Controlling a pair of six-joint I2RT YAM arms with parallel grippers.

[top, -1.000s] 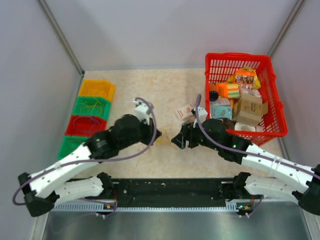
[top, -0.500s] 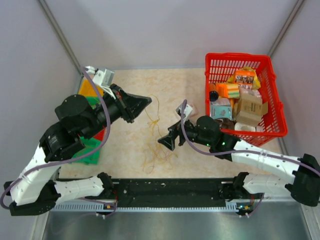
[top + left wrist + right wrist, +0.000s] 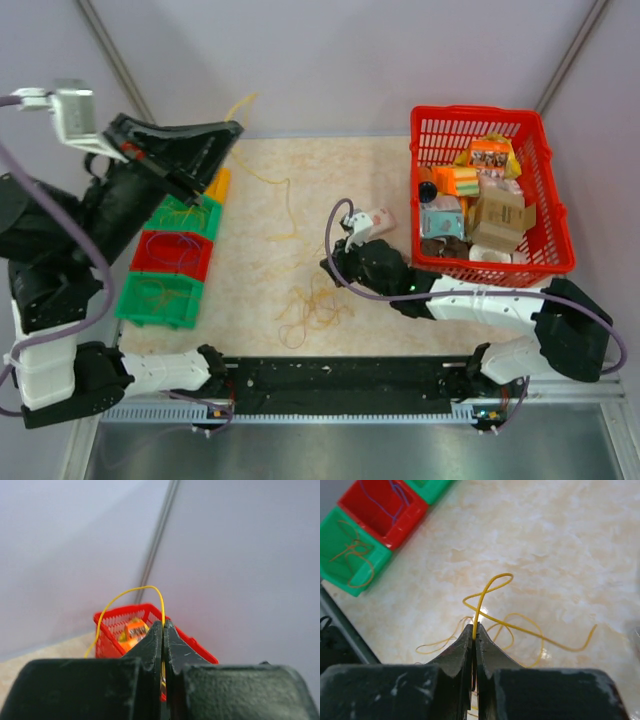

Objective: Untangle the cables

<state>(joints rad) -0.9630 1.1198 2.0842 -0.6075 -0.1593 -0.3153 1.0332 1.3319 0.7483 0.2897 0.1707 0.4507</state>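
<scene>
Lying near the front edge of the tabletop (image 3: 330,170), a loose tangle of the cables (image 3: 310,310) is seen, thin yellow and orange loops piled together. Just beyond it, the right fingers (image 3: 457,655) are pressed together low over the tabletop, and a yellow loop (image 3: 495,582) is pinched between their tips. To the left, a row of coloured bins (image 3: 150,315) is set, with fine strands inside. Farther back, the left fingers (image 3: 150,645) are held high above the bins, clamped on a yellow strand (image 3: 285,200) that arches over their tips and trails down to the tabletop. At the far right, a red basket (image 3: 475,110) of boxes is placed.
</scene>
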